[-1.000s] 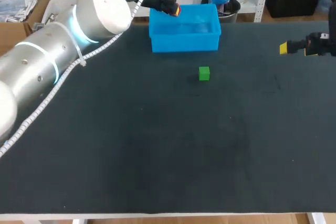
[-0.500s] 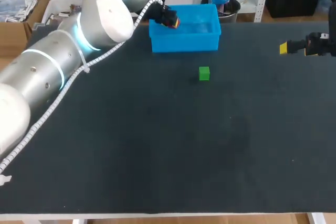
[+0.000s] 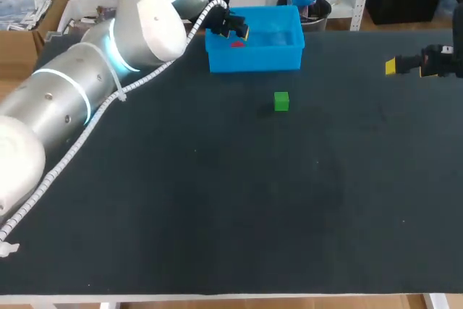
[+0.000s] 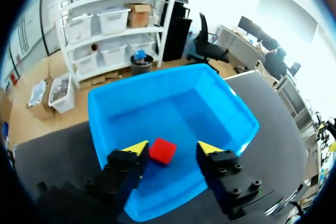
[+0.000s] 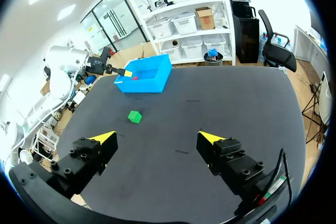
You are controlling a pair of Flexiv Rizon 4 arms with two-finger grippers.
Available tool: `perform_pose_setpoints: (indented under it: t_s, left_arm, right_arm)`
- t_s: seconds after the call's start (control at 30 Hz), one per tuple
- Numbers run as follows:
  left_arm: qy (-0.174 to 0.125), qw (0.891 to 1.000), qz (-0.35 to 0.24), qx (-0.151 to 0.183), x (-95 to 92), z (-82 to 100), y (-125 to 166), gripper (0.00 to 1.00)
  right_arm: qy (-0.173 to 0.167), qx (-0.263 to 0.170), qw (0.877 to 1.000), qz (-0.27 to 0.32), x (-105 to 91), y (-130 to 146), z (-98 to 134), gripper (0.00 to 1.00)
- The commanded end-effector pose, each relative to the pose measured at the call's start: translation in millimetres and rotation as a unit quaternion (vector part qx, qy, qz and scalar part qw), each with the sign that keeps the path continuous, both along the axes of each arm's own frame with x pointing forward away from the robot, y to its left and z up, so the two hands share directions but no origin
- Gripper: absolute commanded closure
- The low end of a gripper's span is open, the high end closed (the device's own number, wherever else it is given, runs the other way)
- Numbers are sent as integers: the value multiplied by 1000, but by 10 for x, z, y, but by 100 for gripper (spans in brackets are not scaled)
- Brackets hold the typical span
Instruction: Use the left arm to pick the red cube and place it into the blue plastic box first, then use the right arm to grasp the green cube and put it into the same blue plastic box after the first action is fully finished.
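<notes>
The red cube (image 4: 162,151) lies inside the box (image 4: 220,108), loose under the wide left tool (image 4: 173,147), so step one looks done. The green cube (image 3: 281,101) sits on the desk (image 3: 217,200), well apart from the wide, empty right tool (image 5: 157,137).

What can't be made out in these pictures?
Head view: the blue box's near wall hides the red cube's underside; whether it touches the floor is unclear.
Head view: the right tool shows side-on, one finger hiding the other.
Left wrist view: the green cube is outside it.
</notes>
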State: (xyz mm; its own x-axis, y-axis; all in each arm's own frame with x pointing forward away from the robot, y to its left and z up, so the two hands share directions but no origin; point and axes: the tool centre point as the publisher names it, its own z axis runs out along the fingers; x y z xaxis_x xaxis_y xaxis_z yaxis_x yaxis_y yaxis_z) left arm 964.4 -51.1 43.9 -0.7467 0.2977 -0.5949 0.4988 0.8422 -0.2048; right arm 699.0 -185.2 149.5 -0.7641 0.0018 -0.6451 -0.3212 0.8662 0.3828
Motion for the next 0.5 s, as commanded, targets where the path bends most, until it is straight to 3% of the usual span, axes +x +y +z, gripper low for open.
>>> perform_pose_setpoints:
  t_s: [0.03, 0.27, 0.5]
  left_arm:
    - [45, 999, -15, 23, 209, 17, -87, 0]
    - [15, 999, -30, 24, 132, 350, -106, 0]
    - [-17, 999, -41, 25, -109, 733, 25, 0]
  right_arm:
    - [0, -1, 1000, 0, 5, 5, 0, 0]
    - [0, -1, 1000, 0, 5, 5, 0, 0]
    - [0, -1, 1000, 0, 5, 5, 0, 0]
